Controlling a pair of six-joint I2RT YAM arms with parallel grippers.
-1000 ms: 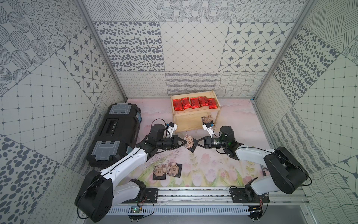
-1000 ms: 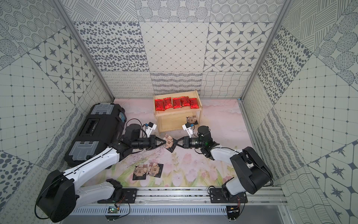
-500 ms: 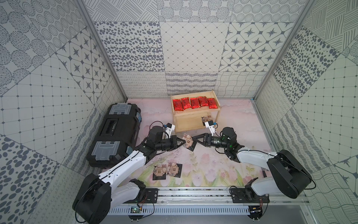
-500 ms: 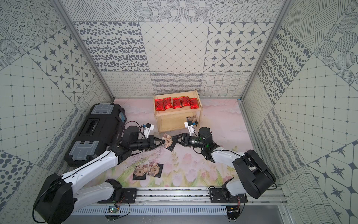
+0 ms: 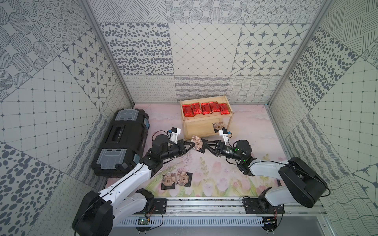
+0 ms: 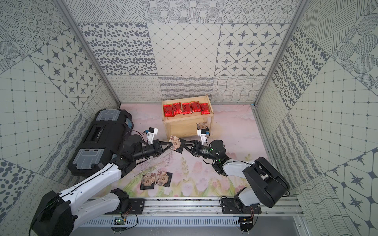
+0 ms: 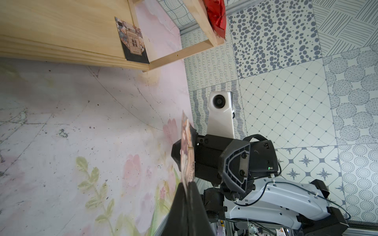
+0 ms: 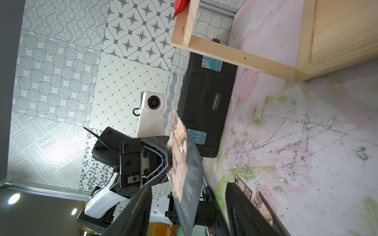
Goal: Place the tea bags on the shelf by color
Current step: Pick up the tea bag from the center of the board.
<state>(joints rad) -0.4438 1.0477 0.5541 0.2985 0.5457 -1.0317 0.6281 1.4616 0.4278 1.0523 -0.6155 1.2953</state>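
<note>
1. The left gripper [image 5: 192, 145] is clamped shut on the edge of a black tea bag [image 5: 196, 142] and holds it in the air, tilted, just in front of the shelf's lower tier.
2. The right gripper [image 5: 205, 146] faces it from the opposite side. Its jaws are spread, and in the right wrist view its fingers [image 8: 135, 210] stand on either side of that bag's dark lower end.
3. The shelf [image 5: 198, 129] stands just behind both grippers, near the back wall.
4. Five red tea bags [image 5: 205, 108] lie in a row on its top tier.
5. A second black bag [image 5: 217, 125] lies flat at the right end of the lower tier.
6. Two more black bags [image 5: 168, 179] lie side by side, touching, on the flowered mat [image 5: 245, 126] near the front rail.
7. A black toolbox [image 5: 120, 143] sits along the left wall, beside the left arm.
</note>
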